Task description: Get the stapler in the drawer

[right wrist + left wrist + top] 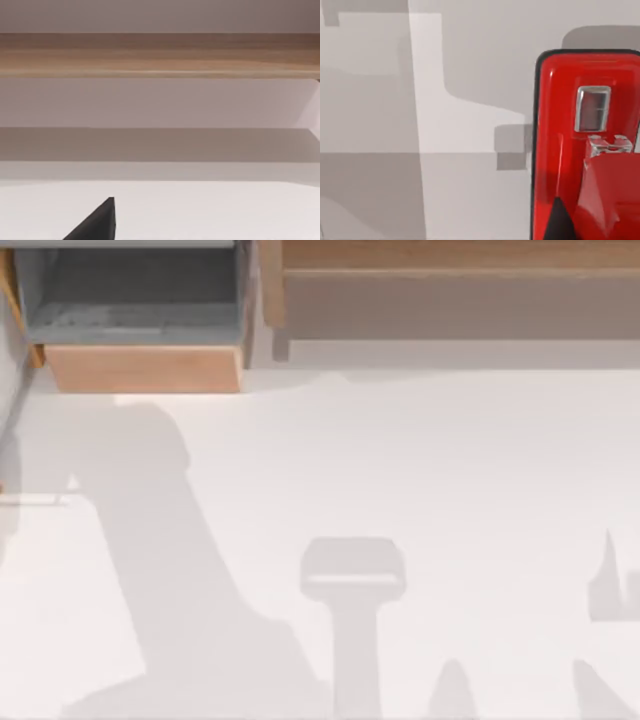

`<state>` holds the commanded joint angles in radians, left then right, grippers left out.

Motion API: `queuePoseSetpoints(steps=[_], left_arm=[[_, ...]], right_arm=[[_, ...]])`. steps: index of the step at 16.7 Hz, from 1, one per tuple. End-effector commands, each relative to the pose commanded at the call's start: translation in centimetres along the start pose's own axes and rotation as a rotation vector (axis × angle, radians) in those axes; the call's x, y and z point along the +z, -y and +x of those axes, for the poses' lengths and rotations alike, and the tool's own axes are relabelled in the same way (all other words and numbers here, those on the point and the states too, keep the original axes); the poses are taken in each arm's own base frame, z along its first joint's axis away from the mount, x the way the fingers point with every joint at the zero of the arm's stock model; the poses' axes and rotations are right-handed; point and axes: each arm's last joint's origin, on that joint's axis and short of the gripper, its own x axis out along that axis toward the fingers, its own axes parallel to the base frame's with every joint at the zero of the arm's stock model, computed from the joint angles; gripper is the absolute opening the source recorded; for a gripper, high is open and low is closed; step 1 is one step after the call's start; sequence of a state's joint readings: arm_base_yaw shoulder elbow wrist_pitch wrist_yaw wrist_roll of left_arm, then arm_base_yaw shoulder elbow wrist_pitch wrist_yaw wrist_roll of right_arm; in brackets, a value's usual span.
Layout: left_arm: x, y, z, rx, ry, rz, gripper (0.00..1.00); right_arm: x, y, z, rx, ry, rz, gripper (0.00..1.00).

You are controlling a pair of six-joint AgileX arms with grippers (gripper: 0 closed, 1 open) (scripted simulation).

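Stapler (585, 145), a glossy red elongated block with a small metal window, sits close under our left wrist camera above the white table (470, 125); whether our left gripper holds it we cannot tell. If unclamped, it could drop short of the open grey drawer with tan wood front (140, 368).

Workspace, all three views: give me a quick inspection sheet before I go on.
Surface: white table, arm shadows across it.
Job's things: drawer pulled open at the top view's far left, grey inside, no stapler in it; red stapler close under the left wrist camera.
Clutter: nothing seen.
Grippers: a dark fingertip in the right wrist view; jaws' state unclear on both.
Cables: nothing seen.
Surroundings: long wooden shelf right of the drawer.
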<state>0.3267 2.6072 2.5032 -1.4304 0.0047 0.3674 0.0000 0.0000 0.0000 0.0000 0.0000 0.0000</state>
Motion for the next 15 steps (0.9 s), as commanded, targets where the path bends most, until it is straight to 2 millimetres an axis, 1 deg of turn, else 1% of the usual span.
queuePoseSetpoints(steps=[3, 7, 15], left_arm=[[-0.07, -0.09, 0.60, 0.000, -0.005, -0.002, 0.00], [-0.11, -0.12, 0.65, -0.002, -0.004, -0.003, 0.00], [-0.11, -0.12, 0.65, -0.002, -0.004, -0.003, 0.60]], right_arm=[[0.00, 0.00, 0.00, 0.000, 0.000, 0.000, 1.00], [0.00, 0.00, 0.00, 0.000, 0.000, 0.000, 1.00], [0.00, 0.00, 0.00, 0.000, 0.000, 0.000, 1.00]])
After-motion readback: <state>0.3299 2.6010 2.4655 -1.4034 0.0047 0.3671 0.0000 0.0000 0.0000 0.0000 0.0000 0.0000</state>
